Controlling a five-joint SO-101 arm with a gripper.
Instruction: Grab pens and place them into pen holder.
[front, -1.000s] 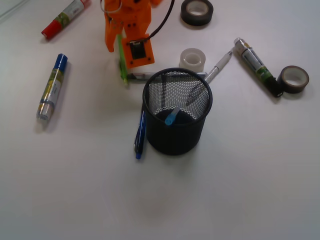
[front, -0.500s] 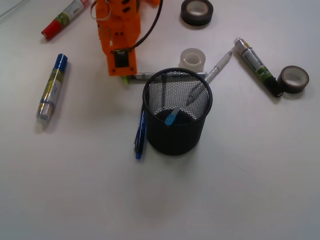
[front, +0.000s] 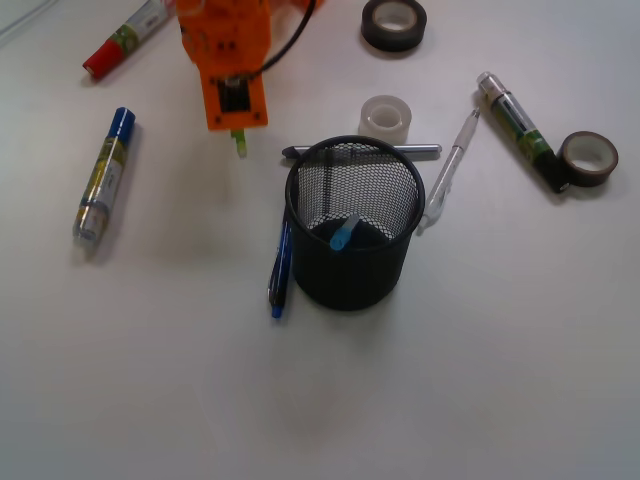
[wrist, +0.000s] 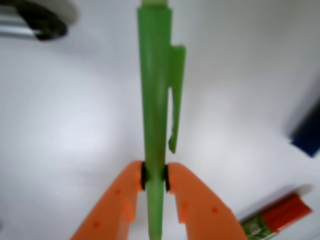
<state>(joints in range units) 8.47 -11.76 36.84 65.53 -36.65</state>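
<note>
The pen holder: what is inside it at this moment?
Inside the pen holder one light blue pen leans, its end visible in the opening. The dark mesh wall hides the lower part, so I cannot tell whether anything else lies at the bottom.

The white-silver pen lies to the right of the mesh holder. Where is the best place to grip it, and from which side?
Probably the middle of the white-silver pen, from above, closing across its thin barrel. It lies flat; its lower tip sits close to the pen holder, its upper end near a marker, so mid-barrel looks clearest.
</note>
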